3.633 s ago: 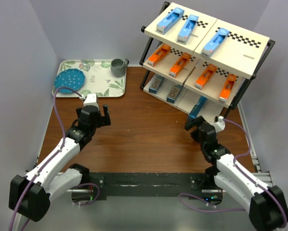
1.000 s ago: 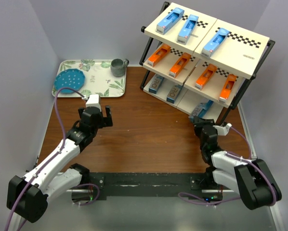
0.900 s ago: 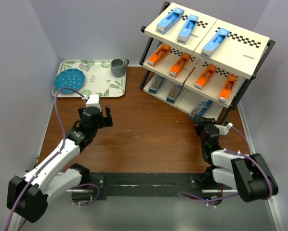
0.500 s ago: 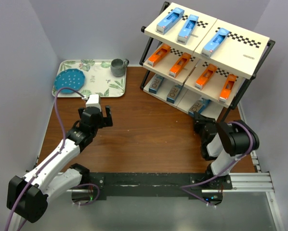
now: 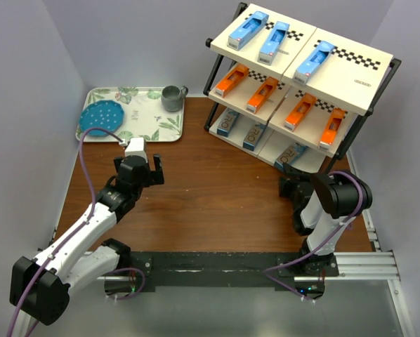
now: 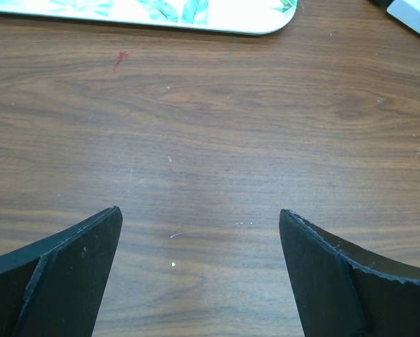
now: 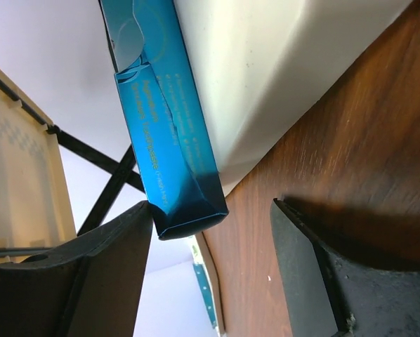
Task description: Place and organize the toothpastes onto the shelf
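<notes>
Top camera looks down on table [image 5: 217, 203] and shelf [image 5: 343, 81]; wrist cameras skim the table closely.

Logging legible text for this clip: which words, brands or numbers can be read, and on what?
"PRO", apparently: large letters on the grey-and-teal toothpaste boxes on the shelf's bottom tier.
Small black print on the top right board: too small to read.
Pale print lines on the teal toothpaste box, right wrist view: blurred, unreadable.
Nothing else legible.
</notes>
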Robot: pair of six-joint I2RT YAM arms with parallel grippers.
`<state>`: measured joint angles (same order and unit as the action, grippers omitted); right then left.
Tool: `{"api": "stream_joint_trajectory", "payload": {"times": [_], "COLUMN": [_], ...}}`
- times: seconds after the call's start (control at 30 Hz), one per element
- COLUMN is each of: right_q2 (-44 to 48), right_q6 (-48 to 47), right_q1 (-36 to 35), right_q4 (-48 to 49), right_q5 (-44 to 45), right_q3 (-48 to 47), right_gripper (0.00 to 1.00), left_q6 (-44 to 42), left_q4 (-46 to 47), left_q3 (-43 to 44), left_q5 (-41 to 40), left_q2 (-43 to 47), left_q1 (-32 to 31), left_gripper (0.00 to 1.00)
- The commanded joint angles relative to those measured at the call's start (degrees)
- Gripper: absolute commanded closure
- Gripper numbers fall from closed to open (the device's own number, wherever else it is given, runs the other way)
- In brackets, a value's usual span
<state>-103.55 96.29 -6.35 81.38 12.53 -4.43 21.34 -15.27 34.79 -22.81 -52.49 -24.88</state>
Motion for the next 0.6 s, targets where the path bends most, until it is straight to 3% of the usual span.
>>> {"api": "stream_joint_trajectory", "payload": {"times": [0.0, 0.27, 0.57], "right_q2": [-0.5, 5.5, 6.3], "right_q6": [0.7, -0.9, -0.7], "right_q1": [0.1, 0.5, 1.3], "right_q4": [11.8, 11.7, 11.6], "right_q5": [2.8, 4.1, 4.0], "right_q3": [3.6, 5.6, 6.6], "right_gripper": [0.30, 0.30, 0.30], "left_q6": [-1.4, -1.4, -1.3], "left_q4": [2.2, 2.3, 2.1], "left_q3": [-0.4, -0.4, -0.5], "left_q5": [-1.3, -1.1, -1.0], "left_q2": [0.3, 0.0, 0.1], "left_q1": [-0.3, -0.3, -0.3], "left_gripper": [0.00, 0.00, 0.00]}}
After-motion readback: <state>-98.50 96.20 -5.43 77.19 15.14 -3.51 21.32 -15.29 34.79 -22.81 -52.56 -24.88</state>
